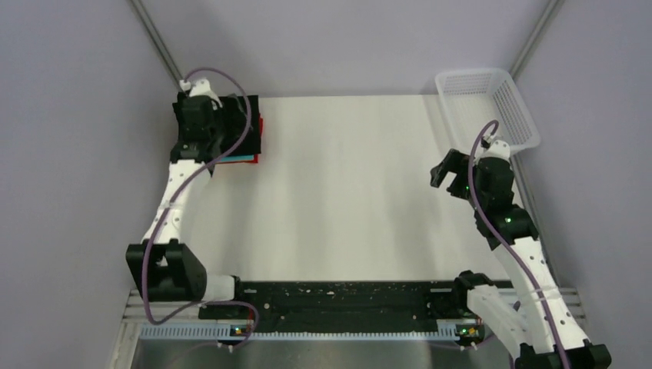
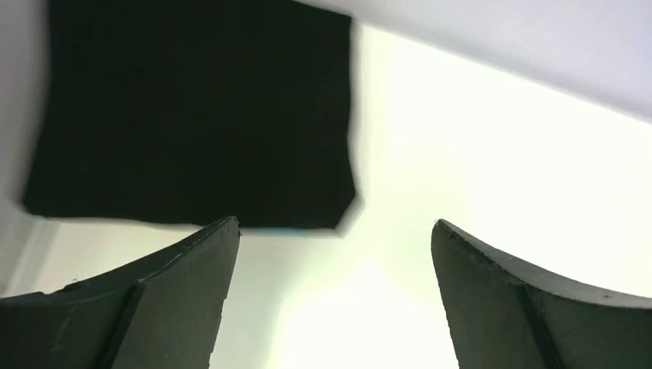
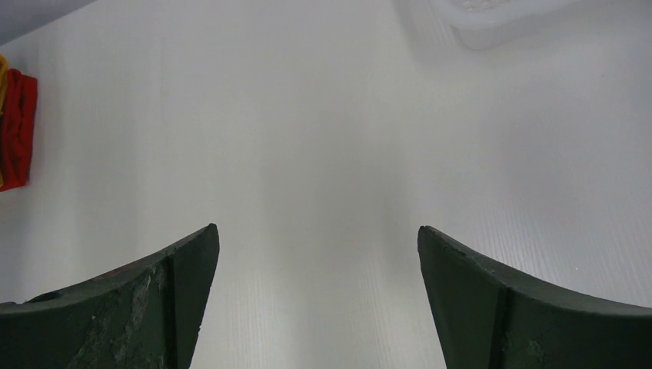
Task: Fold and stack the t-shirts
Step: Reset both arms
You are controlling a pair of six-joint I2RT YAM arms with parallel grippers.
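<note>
The t-shirts lie as a folded stack [image 1: 244, 123] at the far left of the table. The black one [image 2: 192, 115] is on top, with a red edge [image 1: 261, 127] and a teal edge [image 1: 242, 159] showing below it. My left gripper [image 1: 204, 123] hovers over the stack's near edge. It is open [image 2: 334, 227] and holds nothing. My right gripper [image 1: 446, 173] hangs over the right side of the table, open and empty [image 3: 317, 231]. In its view the red and orange-yellow shirt edges [image 3: 15, 131] show far to the left.
A white mesh basket [image 1: 492, 104] stands at the far right corner, and its rim [image 3: 492, 19] shows in the right wrist view. The white table [image 1: 346, 200] stretches between the arms. A black rail [image 1: 338, 304] runs along the near edge.
</note>
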